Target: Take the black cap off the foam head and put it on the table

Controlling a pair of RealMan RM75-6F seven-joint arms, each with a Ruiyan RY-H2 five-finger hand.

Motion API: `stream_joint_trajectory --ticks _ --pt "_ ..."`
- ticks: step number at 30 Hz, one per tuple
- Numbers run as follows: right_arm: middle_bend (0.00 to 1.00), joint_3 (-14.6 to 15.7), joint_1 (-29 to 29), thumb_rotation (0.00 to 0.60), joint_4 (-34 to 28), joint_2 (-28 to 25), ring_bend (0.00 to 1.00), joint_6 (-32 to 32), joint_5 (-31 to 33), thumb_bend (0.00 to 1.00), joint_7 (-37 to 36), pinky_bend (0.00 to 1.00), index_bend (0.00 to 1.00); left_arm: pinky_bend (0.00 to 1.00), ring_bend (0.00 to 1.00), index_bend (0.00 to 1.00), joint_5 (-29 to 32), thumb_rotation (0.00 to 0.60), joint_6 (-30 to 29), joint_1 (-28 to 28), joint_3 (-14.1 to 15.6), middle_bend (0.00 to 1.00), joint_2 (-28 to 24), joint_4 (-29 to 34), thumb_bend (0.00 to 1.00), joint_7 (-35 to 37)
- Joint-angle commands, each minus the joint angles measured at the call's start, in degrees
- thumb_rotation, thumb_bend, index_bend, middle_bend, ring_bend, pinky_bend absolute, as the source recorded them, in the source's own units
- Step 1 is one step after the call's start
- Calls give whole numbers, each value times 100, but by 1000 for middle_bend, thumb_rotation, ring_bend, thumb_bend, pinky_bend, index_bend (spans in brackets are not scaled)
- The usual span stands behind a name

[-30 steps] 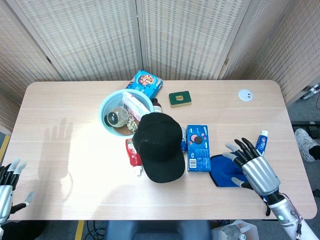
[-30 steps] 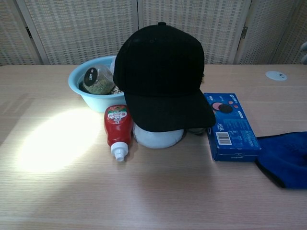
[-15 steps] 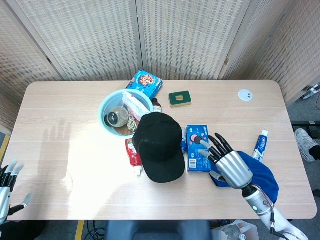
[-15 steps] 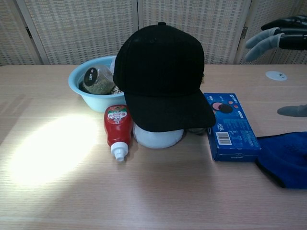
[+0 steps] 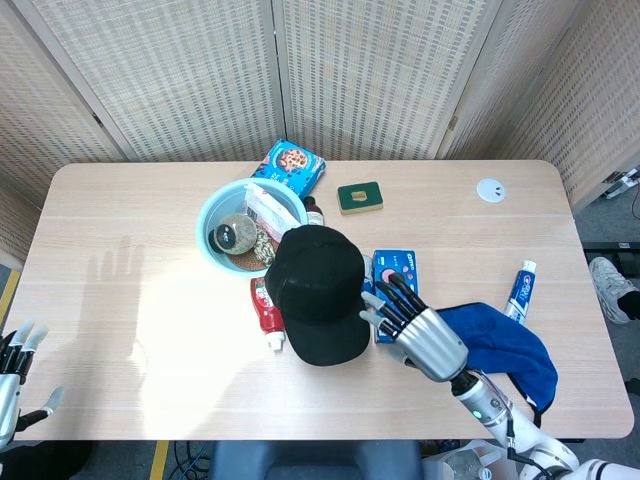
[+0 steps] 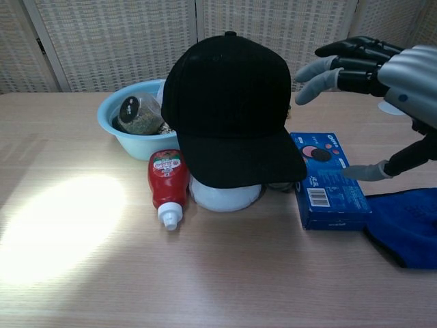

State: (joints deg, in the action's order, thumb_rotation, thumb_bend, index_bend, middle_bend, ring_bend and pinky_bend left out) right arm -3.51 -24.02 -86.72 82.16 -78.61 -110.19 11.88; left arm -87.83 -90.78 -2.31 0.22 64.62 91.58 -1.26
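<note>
The black cap (image 5: 318, 288) (image 6: 231, 113) sits on the white foam head (image 6: 225, 194), brim toward the table's front edge; only the head's base shows under the brim. My right hand (image 5: 415, 324) (image 6: 374, 74) hovers open just right of the cap, above the blue cookie box (image 6: 328, 179), fingers spread toward the crown and not touching it. My left hand (image 5: 14, 365) hangs open off the table's front left corner, far from the cap.
A light blue bowl (image 5: 212, 217) holding a jar and packets stands behind the cap. A red ketchup bottle (image 6: 168, 184) lies at the cap's left. A blue cloth (image 5: 505, 348) lies at the right, with a toothpaste tube (image 5: 520, 286) beyond it. A green tin (image 5: 359, 197) sits at the back.
My right hand has swept left from over the blue cloth to just beside the cap, staying open. The left hand has barely moved. The cap has not moved.
</note>
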Motion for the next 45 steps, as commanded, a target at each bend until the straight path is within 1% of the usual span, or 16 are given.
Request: stream_joint_trajectory --ticks 1,10,16,27,39,42,43,45 --pt "157 44 -56 600 179 162 0 -104 -97 0 9 0 283 0 0 0 4 600 3 -3 1 0 -6 19 246 -18" --pt "154 101 -224 600 622 576 0 -257 -205 0 -132 0 283 0 0 0 -6 600 47 18 7 0 -30 116 246 -138" --pt "144 182 -306 600 820 700 0 -331 -293 0 -140 0 283 0 0 0 27 600 52 6 4 0 -45 153 246 -172" --pt "142 178 -557 600 1335 1110 0 -403 -404 0 -71 0 283 0 0 0 21 600 77 14 12 0 -53 199 246 -233" --pt "142 112 -861 600 1886 1594 0 -485 -351 0 -299 0 283 0 0 0 84 600 122 14 4 0 -39 137 246 -174" --pt "149 115 -919 600 1961 1644 0 -537 -359 60 -328 0 283 0 0 0 101 600 131 9 4 0 -37 108 246 -149" --pt "155 122 -939 600 1995 1657 0 -562 -371 98 -332 0 283 0 0 0 103 600 128 7 2 0 -35 97 246 -134" --pt "163 138 -968 600 2057 1680 0 -618 -392 139 -350 0 283 0 0 0 103 600 127 5 2 0 -25 76 246 -109"
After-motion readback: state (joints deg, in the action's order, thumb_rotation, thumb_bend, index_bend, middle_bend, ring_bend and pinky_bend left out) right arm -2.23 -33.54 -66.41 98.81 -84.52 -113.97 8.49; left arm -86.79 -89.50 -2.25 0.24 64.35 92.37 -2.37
